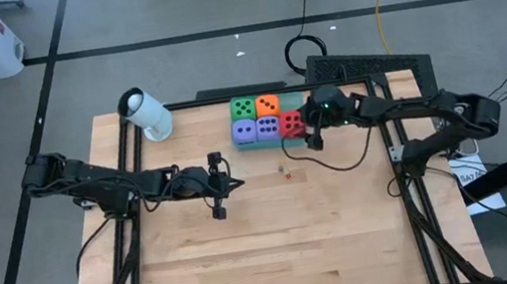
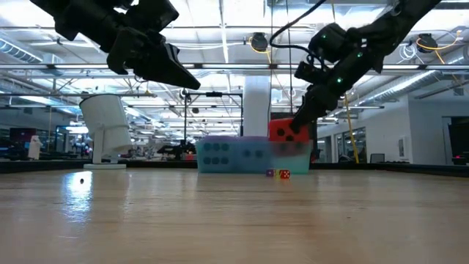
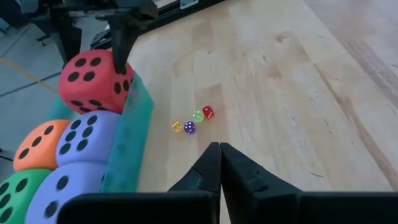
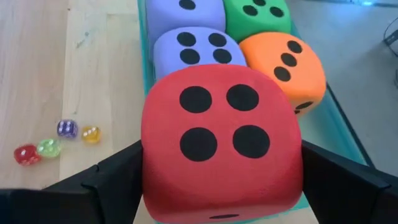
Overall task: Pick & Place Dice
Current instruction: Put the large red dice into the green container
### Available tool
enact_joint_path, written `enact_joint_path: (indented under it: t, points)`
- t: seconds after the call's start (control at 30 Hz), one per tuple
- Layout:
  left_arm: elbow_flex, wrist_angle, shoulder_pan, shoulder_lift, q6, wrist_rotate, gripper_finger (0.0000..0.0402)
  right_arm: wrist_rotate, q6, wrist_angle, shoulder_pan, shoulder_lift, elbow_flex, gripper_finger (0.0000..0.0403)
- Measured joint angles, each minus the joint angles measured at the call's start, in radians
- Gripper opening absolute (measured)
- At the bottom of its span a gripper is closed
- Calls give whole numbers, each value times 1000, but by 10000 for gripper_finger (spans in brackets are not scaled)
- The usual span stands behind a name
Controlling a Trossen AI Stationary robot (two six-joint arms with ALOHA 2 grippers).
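Red foam die [image 4: 221,140] clamped between the wide-spread fingers of the right gripper [image 1: 310,128], held at the near end of the green tray [image 3: 127,149], four pips facing the wrist camera. Beyond it in the tray sit two purple dice [image 4: 189,50], an orange die [image 4: 286,59] and a green die [image 4: 255,15], packed together. Four tiny translucent dice [image 3: 193,121] lie on the wooden table [image 1: 277,229] just beside the tray. Left gripper [image 1: 219,202], fingers pressed together and empty, hovers mid-table, well apart. A white cylinder [image 1: 145,113] lies at the table's far left corner.
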Motion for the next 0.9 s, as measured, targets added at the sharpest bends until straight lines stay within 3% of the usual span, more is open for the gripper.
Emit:
enact_joint_path:
  t: [0.17, 0.47, 0.9]
  points:
    - [0, -2, 0, 0, 0, 0, 3, -67, -2, 5, -26, 33, -2, 356]
    - [0, -10, 0, 0, -3, 0, 5, -42, 42, 1, -33, 34, -5, 393]
    - [0, 17, 10, 1, -14, 78, 9, -44, -17, 21, -21, 24, -6, 399]
